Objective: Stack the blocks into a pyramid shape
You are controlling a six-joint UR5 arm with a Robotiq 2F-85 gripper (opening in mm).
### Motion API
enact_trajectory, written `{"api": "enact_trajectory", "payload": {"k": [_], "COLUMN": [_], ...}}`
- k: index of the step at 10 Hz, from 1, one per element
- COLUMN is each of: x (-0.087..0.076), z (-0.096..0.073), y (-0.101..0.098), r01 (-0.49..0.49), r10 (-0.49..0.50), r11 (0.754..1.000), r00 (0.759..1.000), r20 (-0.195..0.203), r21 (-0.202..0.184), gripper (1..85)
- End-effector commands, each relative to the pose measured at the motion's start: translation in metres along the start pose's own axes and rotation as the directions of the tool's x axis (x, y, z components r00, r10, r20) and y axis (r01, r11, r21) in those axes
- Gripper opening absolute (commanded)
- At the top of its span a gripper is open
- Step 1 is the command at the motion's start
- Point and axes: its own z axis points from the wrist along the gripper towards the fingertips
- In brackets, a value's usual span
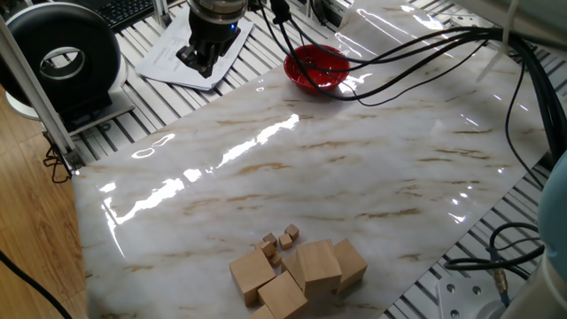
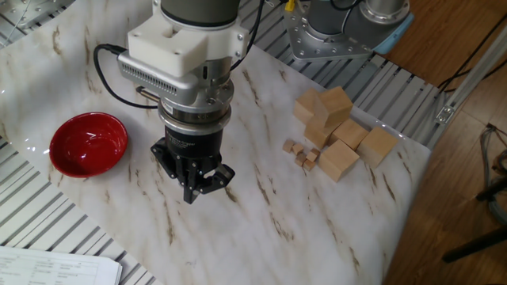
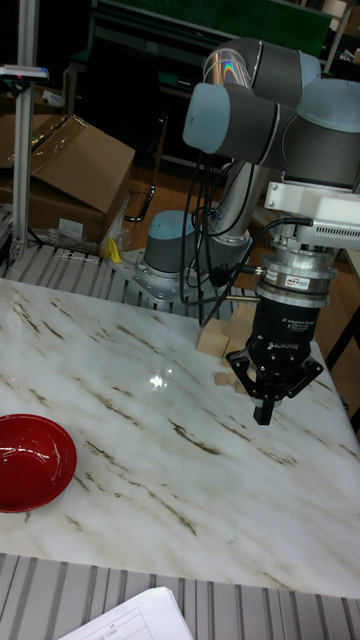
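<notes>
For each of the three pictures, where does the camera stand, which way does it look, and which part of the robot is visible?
One fixed view: high at the blocks' end, looking across the table to the red bowl; gripper far off.
The other fixed view: high at the opposite side, looking down; gripper and wrist fill the middle, blocks beyond.
Tall fixed view: low at the bowl's side, facing the arm's base; whole arm shows, gripper.
All three share bowl and gripper.

A glossy white marble-patterned bench (image 1: 354, 168) rests on a ribbed grey aluminium frame (image 2: 47, 214). Light wooden floor (image 1: 27, 221) lies at nine o'clock of it in one fixed view. In the tall fixed view, open brown cardboard boxes (image 3: 70, 180) sit at ten o'clock under a dark green wall panel (image 3: 230, 20).
</notes>
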Motion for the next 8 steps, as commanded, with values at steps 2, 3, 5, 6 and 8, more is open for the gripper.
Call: {"api": "enact_trajectory", "payload": {"k": [2, 3, 5, 6, 8], "x": [-0.0010, -0.0015, -0.0040, -0.0042, -0.0052], "z": [0.0000, 0.0005, 0.0011, 0.0016, 0.0018], "y": [0.0026, 0.0041, 0.0075, 0.0074, 0.0084], "r01": [-0.016, -0.020, -0.030, -0.034, -0.036], "r10": [0.016, 0.020, 0.031, 0.034, 0.037], "r11": [1.000, 1.000, 0.999, 0.999, 0.999], "r00": [1.000, 1.000, 0.999, 0.999, 0.999], "r20": [0.001, 0.002, 0.010, 0.010, 0.014], "r21": [-0.014, -0.020, -0.034, -0.034, -0.038], "gripper": [1.0, 1.0, 1.0, 1.0, 1.0]}}
